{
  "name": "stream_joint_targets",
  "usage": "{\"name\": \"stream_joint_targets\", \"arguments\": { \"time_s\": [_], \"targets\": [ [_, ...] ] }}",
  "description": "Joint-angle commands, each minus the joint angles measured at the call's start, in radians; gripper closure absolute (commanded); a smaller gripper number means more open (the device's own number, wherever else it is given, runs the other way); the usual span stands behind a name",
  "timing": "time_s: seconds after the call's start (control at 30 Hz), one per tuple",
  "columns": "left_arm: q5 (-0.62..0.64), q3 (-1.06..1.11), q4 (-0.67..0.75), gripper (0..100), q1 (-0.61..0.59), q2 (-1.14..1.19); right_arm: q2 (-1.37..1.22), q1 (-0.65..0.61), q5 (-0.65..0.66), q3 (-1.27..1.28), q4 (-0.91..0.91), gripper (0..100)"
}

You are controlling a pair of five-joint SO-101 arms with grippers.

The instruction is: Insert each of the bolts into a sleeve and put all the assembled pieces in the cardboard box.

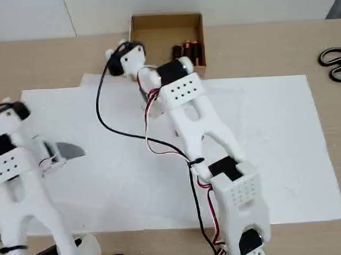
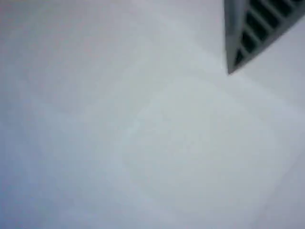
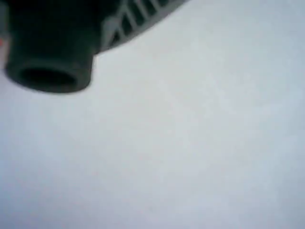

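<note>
the brown cardboard box [image 1: 135,26] stands open at the far side of the tan wooden surface [image 1: 269,48], just beyond the far edge of the large white paper sheet [image 1: 275,156]. a few dark-and-red assembled pieces [image 1: 187,51] lie together against the box's near right corner, and the rest of the box floor is bare.

the right arm stretches from the near edge diagonally across the paper, its wrist close to the near left corner of the box. in its own wrist view the right claw [image 3: 102,28] is closed on a black hollow cylindrical sleeve [image 3: 47,47], held clear above the paper with its open end showing. only one ribbed grey jaw can be seen, pressed against the sleeve.

the left arm stands at the left edge of the surface, with the left claw [image 1: 62,150] low over the left part of the paper. how far open it is cannot be told, and nothing shows in its hold.

a thin black cable [image 1: 104,116] loops over the paper between the two arms. the paper to the right of the right arm lies open. black-handled scissors [image 1: 336,63] rest at the right edge of the surface, well apart from both arms.
</note>
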State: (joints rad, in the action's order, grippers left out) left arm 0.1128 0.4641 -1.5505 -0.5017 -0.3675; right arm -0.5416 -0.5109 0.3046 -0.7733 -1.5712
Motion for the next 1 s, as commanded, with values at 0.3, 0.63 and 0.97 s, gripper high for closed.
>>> {"name": "stream_joint_targets", "arguments": {
  "time_s": [0.3, 0.63, 0.97],
  "targets": [
    [0.008, -0.602, -0.204, 61, 0.476, 0.354, 0.360, 0.317, -0.055, -0.146, -0.170, 99.5],
    [0.161, -1.210, -0.203, 61, 0.615, 0.867, 0.585, 0.487, -0.055, 0.137, -0.160, 99.5],
    [0.325, -1.428, -0.201, 61, 0.638, 1.046, 0.595, 0.553, -0.052, 0.236, -0.150, 99.4]
  ]
}}
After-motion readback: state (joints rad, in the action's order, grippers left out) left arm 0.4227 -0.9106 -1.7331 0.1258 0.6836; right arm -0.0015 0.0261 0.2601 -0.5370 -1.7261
